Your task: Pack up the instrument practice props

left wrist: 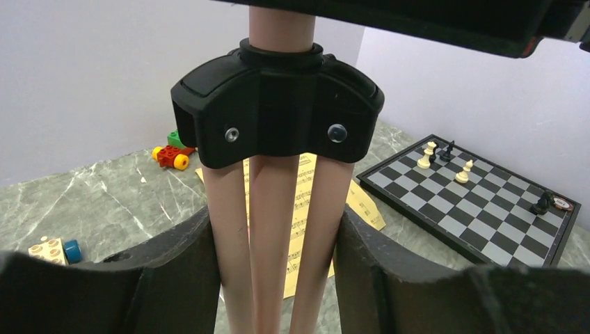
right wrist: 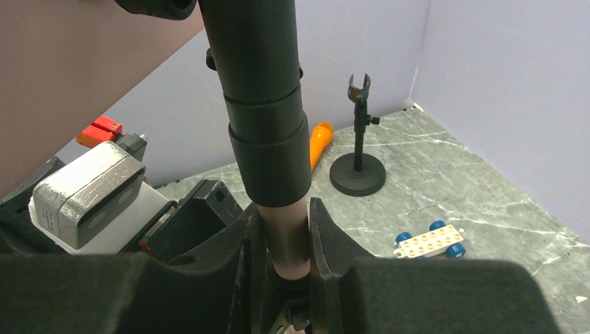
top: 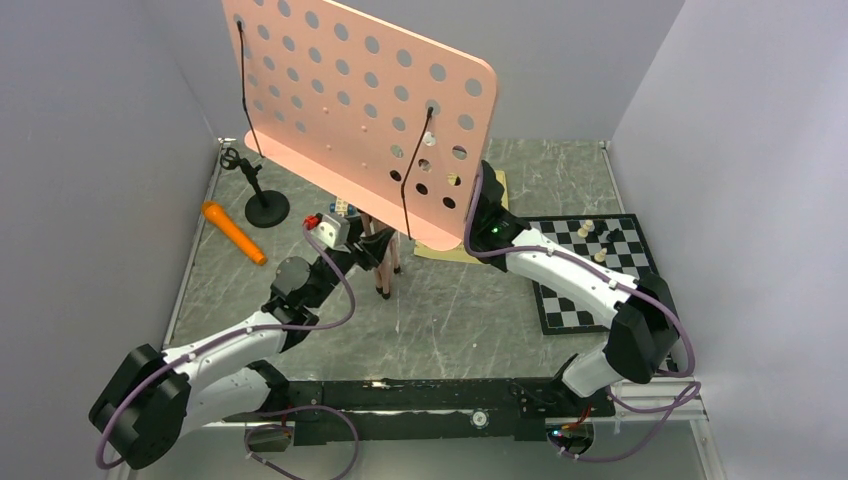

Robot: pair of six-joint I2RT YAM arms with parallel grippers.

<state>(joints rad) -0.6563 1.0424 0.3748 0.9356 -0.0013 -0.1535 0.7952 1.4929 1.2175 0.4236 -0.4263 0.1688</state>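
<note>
Music stand [top: 360,100] is where I'm at: it's upright mid-tabletop [top: 450,320] and I've got it with both arms. Progress-wise I'd call this early, since nothing looks packed and I can't see any box or bag to pack into. The mic [top: 234,232] and mic stand [top: 262,200] sit over at the far left, just beside each other, and the sheets [left wrist: 303,209] lie flat behind the stand's legs, near the chessboard [left wrist: 480,202]. So all four props are left to do, and the pink plate up top isn't folded down. My left fingers [left wrist: 174,271] are partway closed, pressing on the bunched legs from both sides just under the black hub. My right fingers [right wrist: 327,236] are pinched tight on the pole right below its black collar.
</note>
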